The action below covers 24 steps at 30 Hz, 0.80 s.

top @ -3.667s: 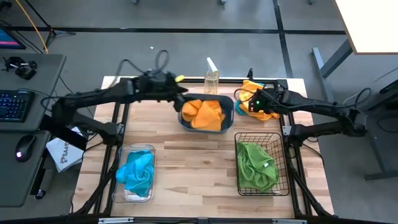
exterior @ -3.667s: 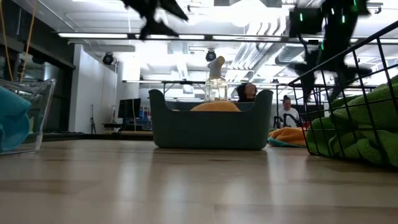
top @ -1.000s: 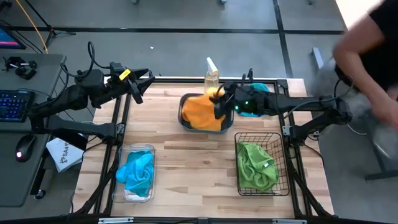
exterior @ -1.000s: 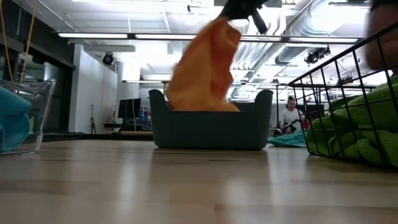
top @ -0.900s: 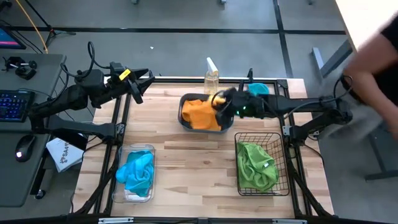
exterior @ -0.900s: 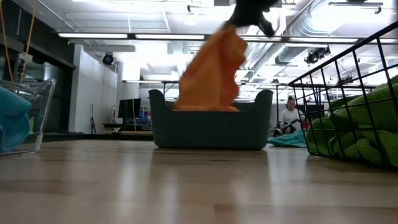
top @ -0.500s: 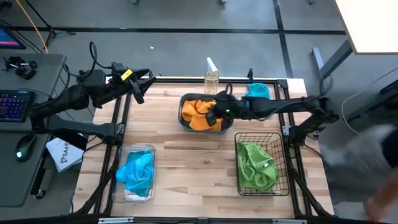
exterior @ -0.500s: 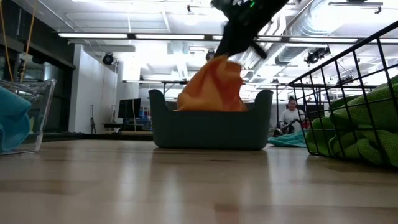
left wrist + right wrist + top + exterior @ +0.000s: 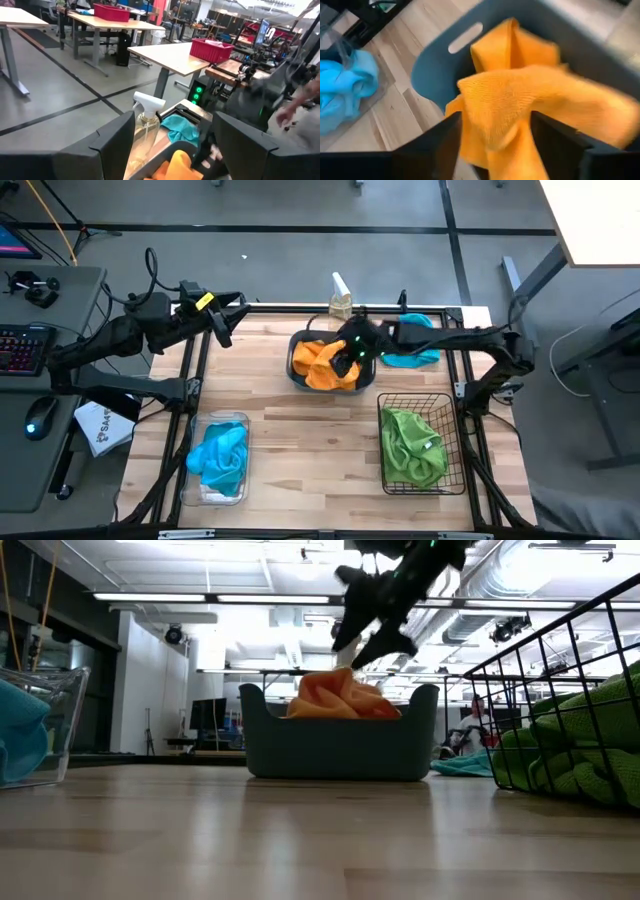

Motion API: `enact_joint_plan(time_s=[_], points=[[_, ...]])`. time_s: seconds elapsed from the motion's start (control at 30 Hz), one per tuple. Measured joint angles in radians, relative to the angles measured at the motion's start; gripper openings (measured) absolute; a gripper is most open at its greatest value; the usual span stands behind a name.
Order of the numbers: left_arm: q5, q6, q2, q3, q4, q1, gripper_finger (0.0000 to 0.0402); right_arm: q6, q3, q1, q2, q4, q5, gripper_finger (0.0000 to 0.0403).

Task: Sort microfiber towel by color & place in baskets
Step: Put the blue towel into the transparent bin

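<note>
Orange-yellow towels (image 9: pixel 322 365) lie heaped in the dark teal tub (image 9: pixel 292 372) at the table's far middle, their top showing over its rim (image 9: pixel 345 698). My right gripper (image 9: pixel 362 640) hovers open just above that heap; in its wrist view the top orange towel (image 9: pixel 520 95) lies between and below the spread fingers. A sky blue towel (image 9: pixel 412 345) lies on the table to the right of the tub. Blue towels fill the clear bin (image 9: pixel 215 421) and green towels the wire basket (image 9: pixel 383 402). My left gripper (image 9: pixel 228 322) waits open over the far left corner.
A pale spray bottle (image 9: pixel 340 302) stands just beyond the tub's far rim. The clear bin sits near left and the wire basket near right, with bare wood between them. Desks and a keyboard flank the table's left side.
My right gripper has carried a hanging orange towel leftward and down over the teal tub, then opened and let go. The towel has dropped and crumpled onto the heap inside. A person at the right edge has almost left the high view.
</note>
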State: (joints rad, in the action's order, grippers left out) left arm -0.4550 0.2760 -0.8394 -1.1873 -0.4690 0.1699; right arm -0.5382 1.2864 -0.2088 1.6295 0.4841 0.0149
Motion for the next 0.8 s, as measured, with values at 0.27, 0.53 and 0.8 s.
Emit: enact_joint_plan(time_s=[0.27, 0.53, 0.8], points=[[-0.001, 0.003, 0.0, 0.0, -0.041, 0.0, 0.0255, 0.116, 0.19, -0.015, -0.097, 0.436, 0.155, 0.0308], [-0.001, 0.038, 0.0, 0.0, -0.041, 0.0, 0.0255, -0.038, 0.04, -0.115, -0.163, 0.807, 0.397, 0.0311], [0.011, 0.09, 0.0, 0.0, -0.044, 0.0, 0.0255, -0.087, -0.356, -0.431, -0.242, 0.448, 0.28, 0.0312]])
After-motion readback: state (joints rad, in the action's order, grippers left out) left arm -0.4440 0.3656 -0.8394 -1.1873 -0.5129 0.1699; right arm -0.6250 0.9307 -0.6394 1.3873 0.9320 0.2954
